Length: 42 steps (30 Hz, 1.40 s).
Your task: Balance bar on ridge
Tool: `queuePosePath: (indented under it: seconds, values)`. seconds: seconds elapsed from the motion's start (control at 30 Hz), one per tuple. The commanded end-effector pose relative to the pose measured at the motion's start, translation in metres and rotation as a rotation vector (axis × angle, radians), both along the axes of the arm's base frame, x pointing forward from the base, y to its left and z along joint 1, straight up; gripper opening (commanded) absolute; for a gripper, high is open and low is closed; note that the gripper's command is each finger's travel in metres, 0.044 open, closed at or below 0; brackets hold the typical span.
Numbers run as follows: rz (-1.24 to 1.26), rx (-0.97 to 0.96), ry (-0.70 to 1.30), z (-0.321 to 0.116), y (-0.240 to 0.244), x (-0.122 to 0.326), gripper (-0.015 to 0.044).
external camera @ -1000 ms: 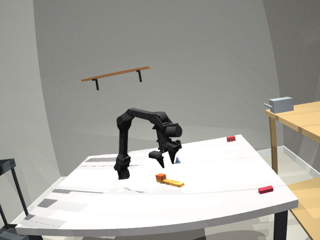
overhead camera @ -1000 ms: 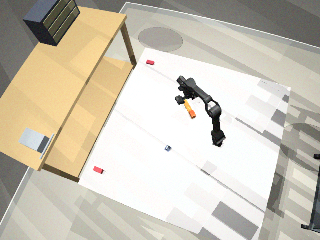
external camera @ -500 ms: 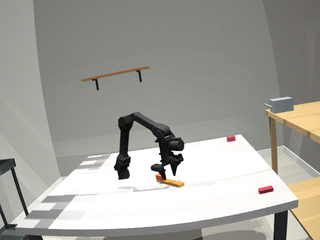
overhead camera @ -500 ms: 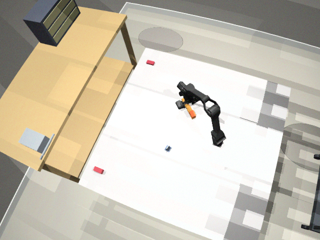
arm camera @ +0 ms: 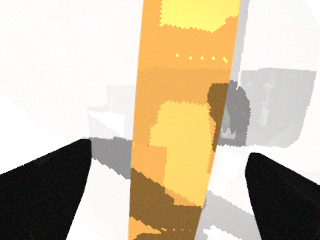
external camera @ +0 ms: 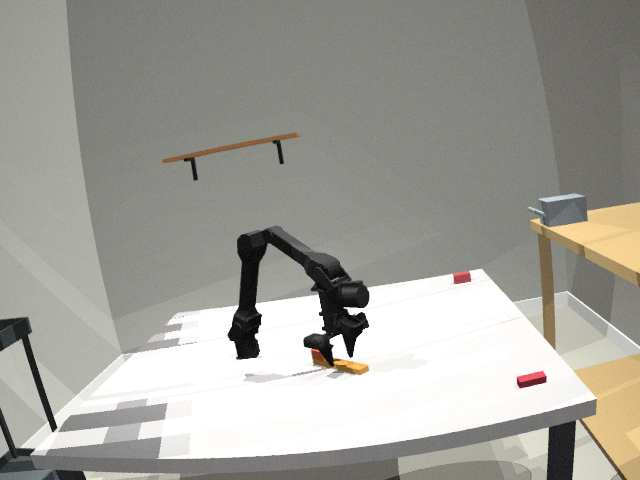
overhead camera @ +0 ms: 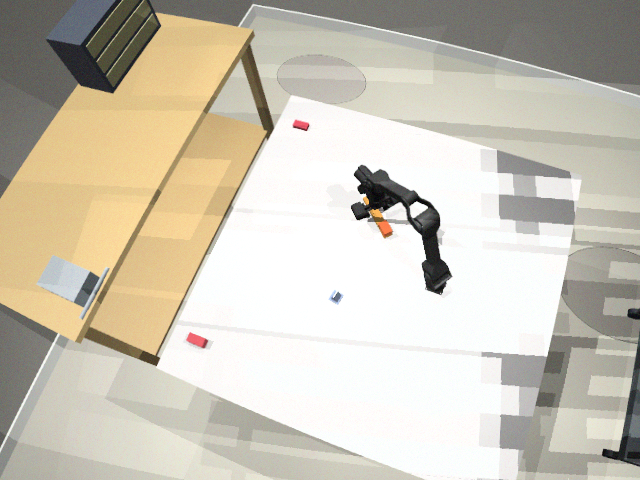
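A long, flat yellow-orange bar (overhead camera: pixel 377 215) (external camera: pixel 354 366) (arm camera: pixel 175 125) lies on the white bench (overhead camera: pixel 268 268) (external camera: pixel 439 335), well in from its edges, with a small orange-red block (overhead camera: pixel 385 228) (external camera: pixel 316 355) at one end. The black two-finger gripper (overhead camera: pixel 373 204) (external camera: pixel 341 359) (arm camera: pixel 171 156) is low over the bar, its fingers spread apart; in the wrist view one fingertip stands on each side of the bar, with a gap on either side, so nothing is pinched.

The bar is away from the small blue-grey ridge (overhead camera: pixel 336 297), which in the top view sits between the bar and the bench's lower edge (the exterior view does not show it clearly). The balancing is not done.

The jointed black arm (overhead camera: pixel 408 196) (external camera: pixel 248 279) bends over from its foot, which stands inward from the bench's right edge in the top view. By that view, one red rectangular block (overhead camera: pixel 300 125) (external camera: pixel 531 379) lies near the bench's upper-left corner, and another red rectangular block (overhead camera: pixel 196 339) (external camera: pixel 461 277) near its lower-left corner. A light wooden table (overhead camera: pixel 118 139) (external camera: pixel 610 232) stands beside the bench's left edge.
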<state>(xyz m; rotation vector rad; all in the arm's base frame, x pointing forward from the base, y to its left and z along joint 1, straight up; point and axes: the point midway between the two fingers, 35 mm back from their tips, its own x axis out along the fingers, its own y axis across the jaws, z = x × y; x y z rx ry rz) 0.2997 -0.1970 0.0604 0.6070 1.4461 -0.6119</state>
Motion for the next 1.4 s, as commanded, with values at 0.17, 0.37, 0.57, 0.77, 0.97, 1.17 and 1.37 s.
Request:
queuePosePath:
  seconds: [0.17, 0.37, 0.57, 0.77, 0.97, 1.17, 1.37]
  values:
    - [-0.006, 0.001, 0.008, -0.011, 0.0, -0.001, 0.0315]
    - [-0.006, 0.001, 0.008, -0.011, 0.0, -0.001, 0.0315]
    - [0.0, 0.004, 0.006, -0.01, 0.001, -0.001, 0.0289]
    - [0.0, 0.004, 0.006, -0.01, 0.001, -0.001, 0.0151]
    - [0.0, 0.004, 0.006, -0.01, 0.001, -0.001, 0.0111]
    - [-0.001, 0.003, 0.006, -0.001, 0.0, 0.0, 0.0]
    - [-0.002, 0.003, 0.006, 0.014, -0.001, 0.001, 0.0]
